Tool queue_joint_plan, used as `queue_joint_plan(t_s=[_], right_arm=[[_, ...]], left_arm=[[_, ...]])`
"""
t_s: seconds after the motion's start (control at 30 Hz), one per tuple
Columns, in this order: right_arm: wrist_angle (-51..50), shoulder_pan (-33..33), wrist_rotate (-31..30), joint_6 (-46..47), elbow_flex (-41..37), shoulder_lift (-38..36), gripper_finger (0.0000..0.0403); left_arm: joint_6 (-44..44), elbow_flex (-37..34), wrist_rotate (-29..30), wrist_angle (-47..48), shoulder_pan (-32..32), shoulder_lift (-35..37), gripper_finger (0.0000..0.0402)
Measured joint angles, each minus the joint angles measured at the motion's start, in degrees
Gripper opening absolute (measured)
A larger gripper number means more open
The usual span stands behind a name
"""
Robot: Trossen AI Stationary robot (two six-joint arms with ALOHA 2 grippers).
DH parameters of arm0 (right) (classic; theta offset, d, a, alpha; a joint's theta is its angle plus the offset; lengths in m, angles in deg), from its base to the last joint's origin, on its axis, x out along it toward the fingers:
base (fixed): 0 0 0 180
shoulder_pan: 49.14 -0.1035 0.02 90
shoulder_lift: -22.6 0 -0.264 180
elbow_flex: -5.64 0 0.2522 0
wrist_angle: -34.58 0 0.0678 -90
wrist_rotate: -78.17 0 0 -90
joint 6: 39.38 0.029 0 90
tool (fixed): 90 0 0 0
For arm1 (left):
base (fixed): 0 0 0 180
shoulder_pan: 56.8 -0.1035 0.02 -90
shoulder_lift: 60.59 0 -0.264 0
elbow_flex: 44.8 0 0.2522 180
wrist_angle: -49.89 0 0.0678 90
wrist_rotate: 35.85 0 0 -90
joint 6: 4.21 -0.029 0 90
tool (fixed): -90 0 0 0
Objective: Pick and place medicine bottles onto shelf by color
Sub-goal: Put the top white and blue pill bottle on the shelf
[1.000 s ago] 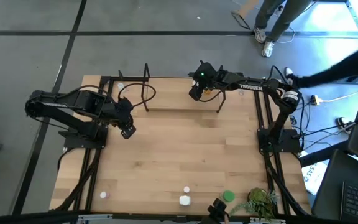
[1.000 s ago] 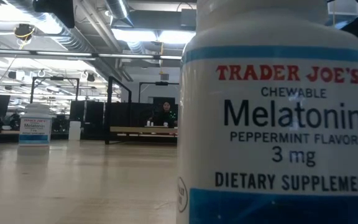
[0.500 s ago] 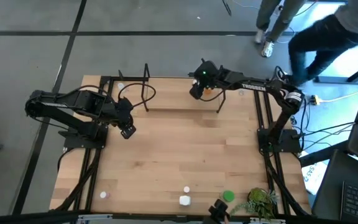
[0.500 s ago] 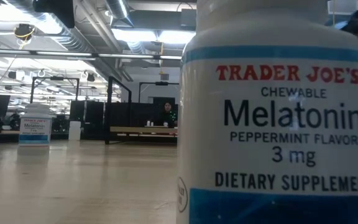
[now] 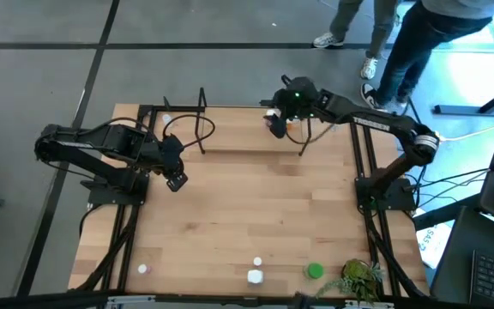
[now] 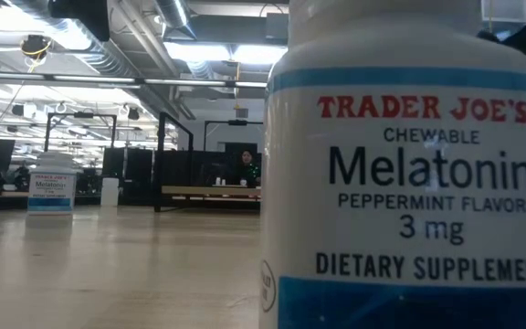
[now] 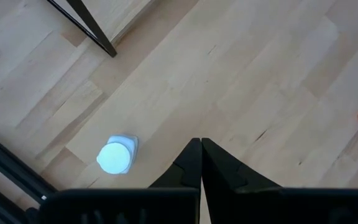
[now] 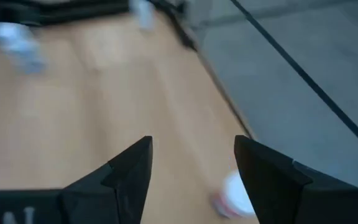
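Observation:
The shelf stands along the table's far edge. My right gripper hangs open above its right end, just over a small orange bottle that stands on the top board. The right wrist view shows that bottle below and beyond the spread fingers, untouched. My left gripper waits shut above the table's left part, with a white-capped bottle on the wood beneath it. White bottles and a green one stand at the near edge.
A big Melatonin bottle fills the low view's right side, and another stands farther off. A leafy plant sits at the near right corner. One black shelf leg stands close to my left gripper. People stand beyond the far edge.
My right gripper has risen from the shelf's top board and tipped up nearer to level, staying open. The orange bottle stays on the board. The people beyond the far edge have shifted.

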Motion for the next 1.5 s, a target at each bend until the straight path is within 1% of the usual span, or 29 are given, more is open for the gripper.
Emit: queue_joint_plan(t_s=[0.17,0.27,0.37,0.63,0.77,0.9,1.03,1.17,1.33,1.5], right_arm=[[-1.7,-4.9,7.7,-5.8,0.0,-4.7,0.0229],[-3.7,-8.7,10.5,-9.5,0.0,-6.6,0.0229],[-6.0,-12.4,10.5,-11.8,0.0,-7.6,0.0229],[-9.4,-19.2,10.5,-12.0,0.0,-7.9,0.0229],[-11.9,-20.6,11.2,-11.7,0.0,-7.9,0.0229],[-13.0,-20.8,16.9,-11.7,0.0,-7.9,0.0229],[-13.0,-20.8,19.7,-11.6,0.0,-7.9,0.0229],[-13.0,-21.0,20.4,-11.6,0.0,-7.9,0.0229],[-12.9,-21.4,20.5,-10.9,0.0,-7.9,0.0229],[-12.8,-21.4,20.5,-10.3,0.0,-7.9,0.0229]], left_arm=[[2.7,0.0,-0.1,0.0,0.0,0.0,0.0],[2.7,0.0,-0.1,0.0,0.7,0.0,0.0],[2.7,0.0,-0.2,0.0,1.6,0.0,0.0],[2.5,0.1,-0.4,0.5,4.3,-1.3,0.0],[2.7,0.1,-0.4,2.8,5.4,-1.3,0.0],[5.5,0.1,-0.8,6.6,5.6,-1.3,0.0],[9.2,0.1,-0.8,8.5,5.6,-1.3,0.0],[12.7,-0.2,-1.0,9.8,5.6,-1.3,0.0],[14.5,-3.7,-1.3,9.6,5.3,-1.3,0.0],[14.3,-6.8,-3.9,9.4,3.7,-1.3,0.0]])
